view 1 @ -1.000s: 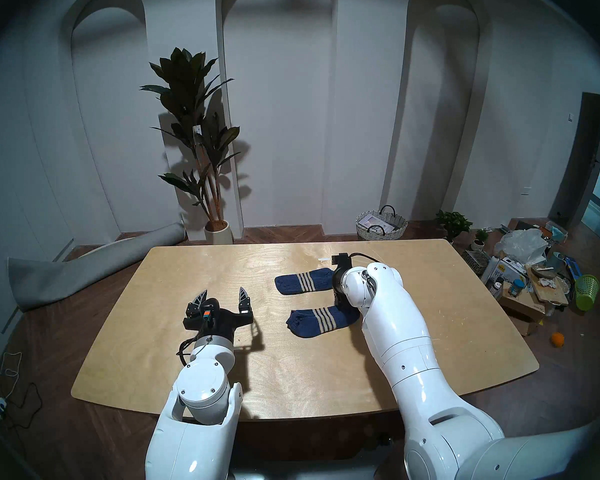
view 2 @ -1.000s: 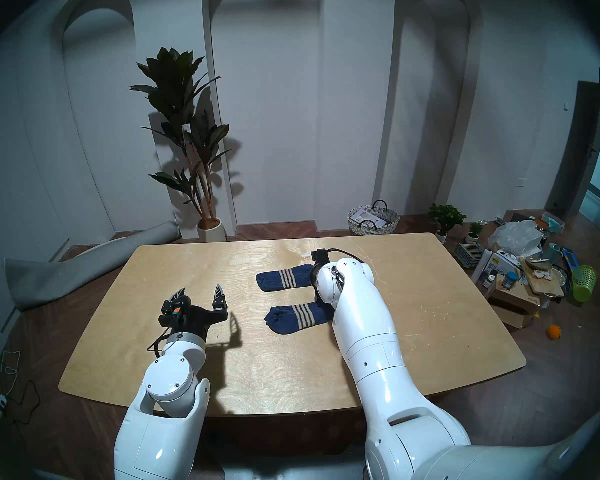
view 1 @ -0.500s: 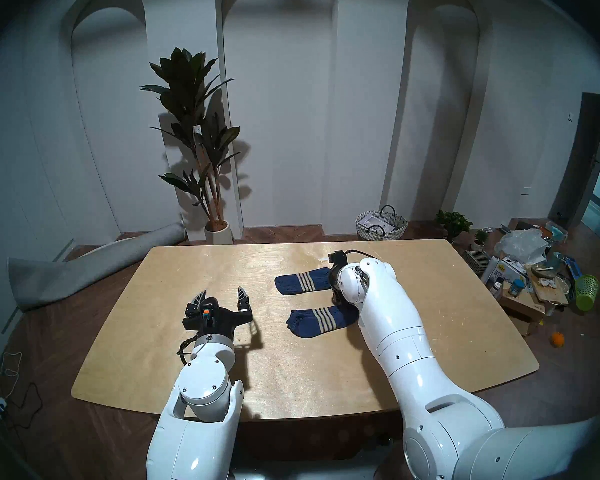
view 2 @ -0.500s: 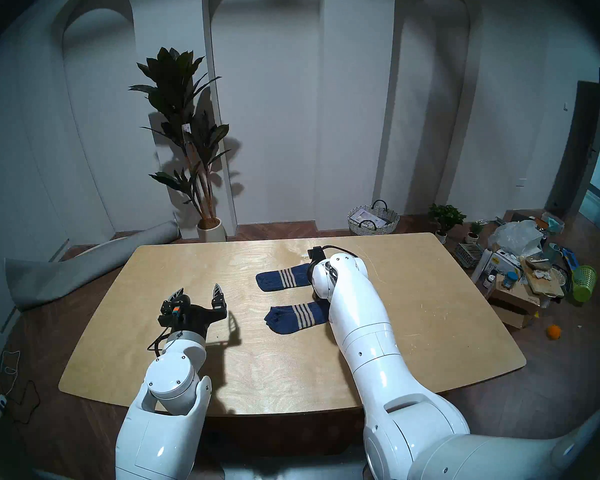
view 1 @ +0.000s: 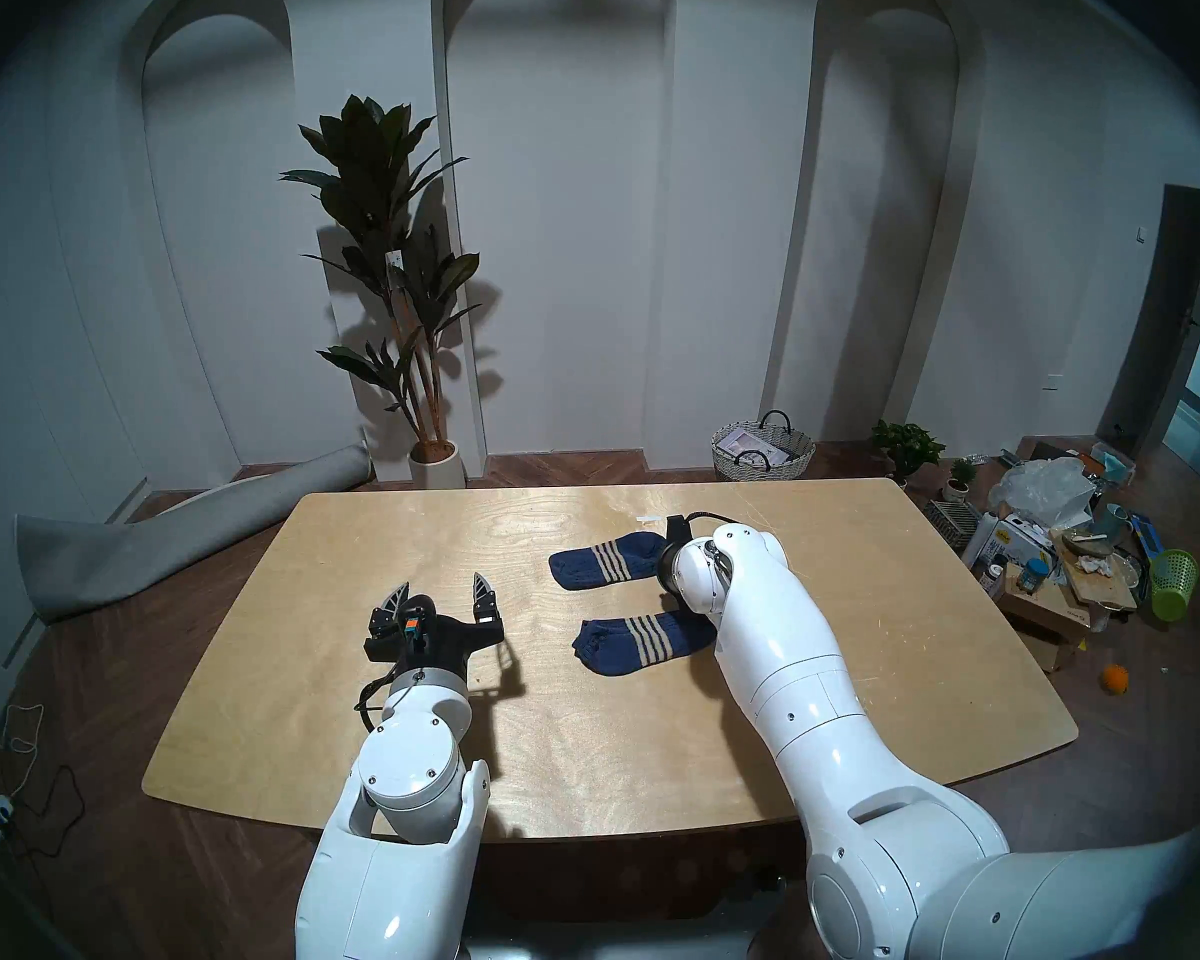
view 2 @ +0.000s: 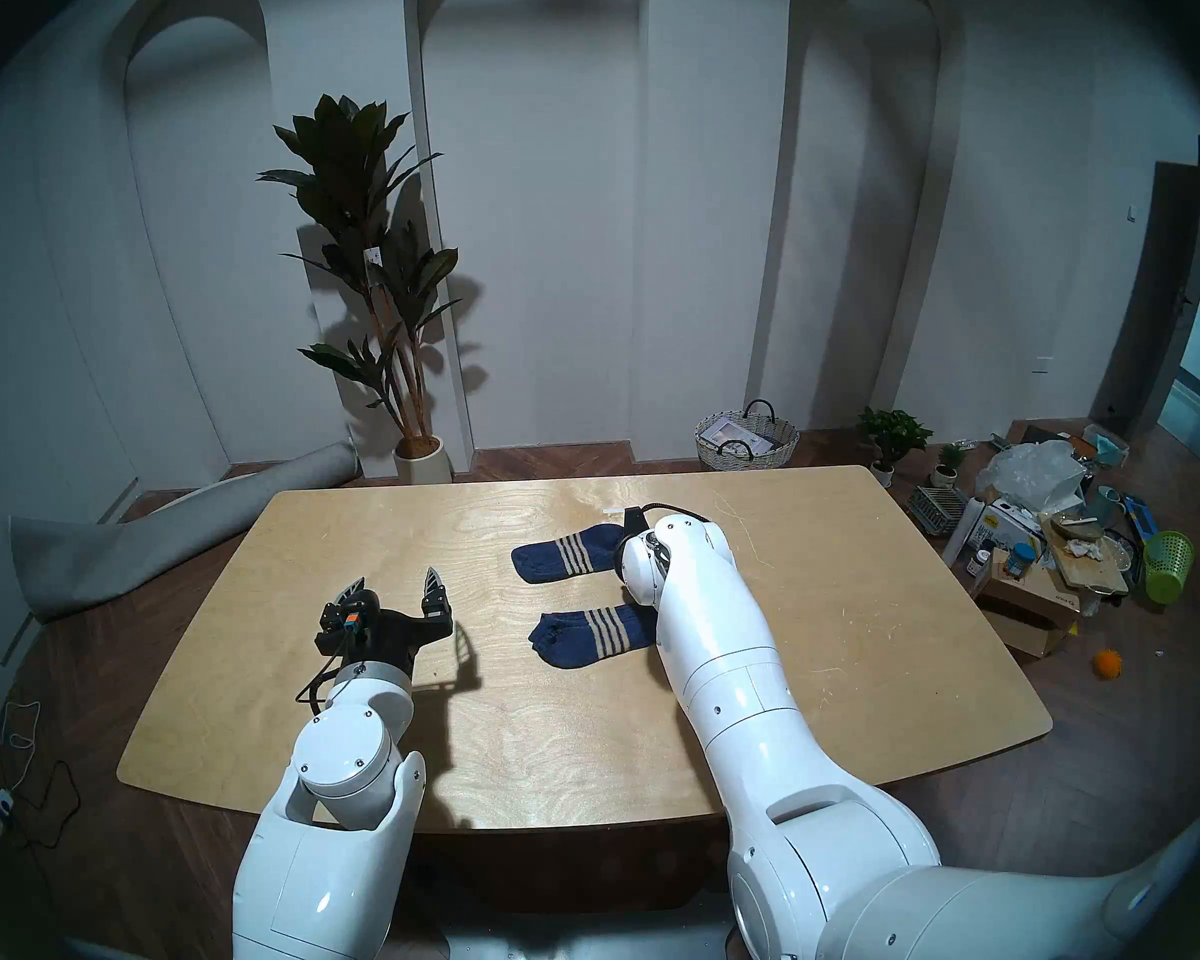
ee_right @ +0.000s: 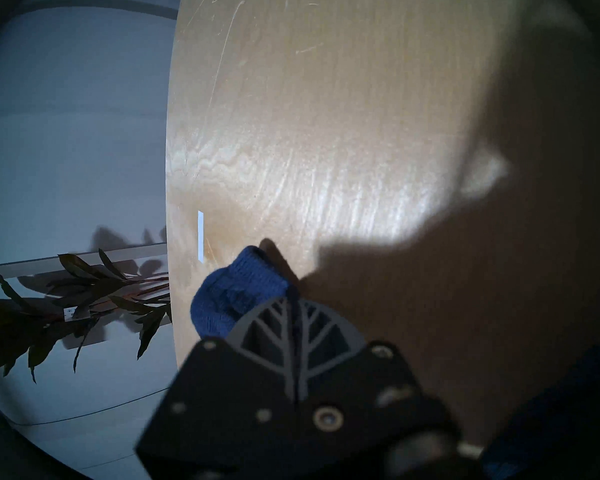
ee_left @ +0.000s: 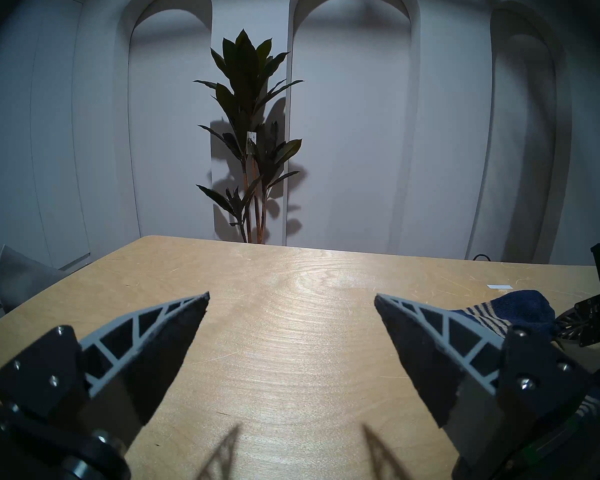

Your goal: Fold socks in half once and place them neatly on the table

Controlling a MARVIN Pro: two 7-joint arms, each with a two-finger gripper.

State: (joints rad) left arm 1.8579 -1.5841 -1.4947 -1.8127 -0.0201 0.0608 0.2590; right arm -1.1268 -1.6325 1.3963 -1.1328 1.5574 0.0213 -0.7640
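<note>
Two navy socks with beige stripes lie on the plywood table (view 1: 583, 744). The far sock (view 1: 601, 562) has its right end raised and bunched. The near sock (view 1: 642, 643) lies flat, its right end under my right arm. My right gripper (ee_right: 291, 304) is shut on the far sock's right end (ee_right: 236, 295); my wrist hides the fingers in the head views. My left gripper (view 1: 445, 584) is open and empty, low over the table to the left of both socks. The left wrist view shows its spread fingers (ee_left: 160, 327) and the far sock (ee_left: 520, 304).
A small white tape strip (view 1: 649, 519) lies just behind the far sock. Behind the table stand a potted plant (view 1: 403, 280) and a woven basket (view 1: 763, 449). A rolled grey mat (view 1: 168, 536) lies at left, and floor clutter (view 1: 1061, 543) at right.
My right wrist has moved slightly down, and the far sock's right end has lifted and bunched up. The left arm and the near sock have hardly moved.
</note>
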